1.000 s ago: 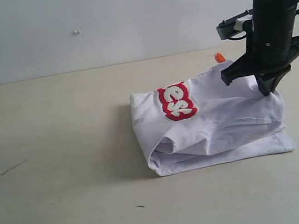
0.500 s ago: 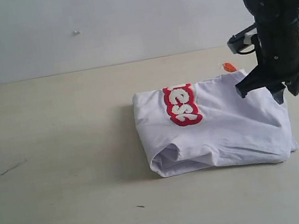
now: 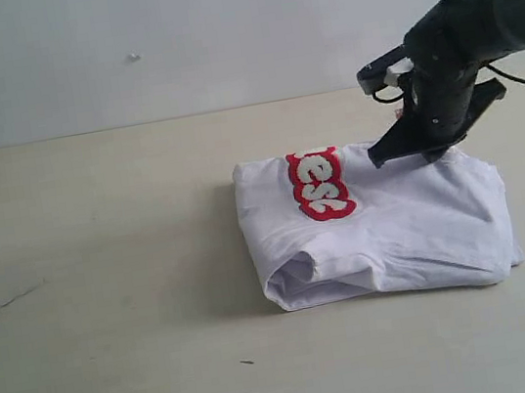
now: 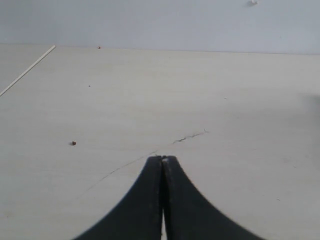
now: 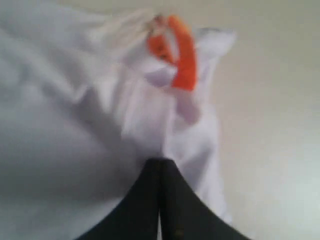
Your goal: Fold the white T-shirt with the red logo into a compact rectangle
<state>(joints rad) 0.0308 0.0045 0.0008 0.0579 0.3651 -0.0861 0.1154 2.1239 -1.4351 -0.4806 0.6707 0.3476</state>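
Beige tabletop (image 3: pixel 107 279) bears rumpled white T-shirt (image 3: pixel 405 225) with fuzzy red logo (image 3: pixel 318 184).

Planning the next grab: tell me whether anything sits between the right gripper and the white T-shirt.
Nothing visible does. The right gripper, jaws shut, hangs at the collar edge of the white T-shirt, by its orange tag; no object lies between them.

Bare table (image 3: pixel 107 279) wide open beside the white T-shirt (image 3: pixel 395 226)
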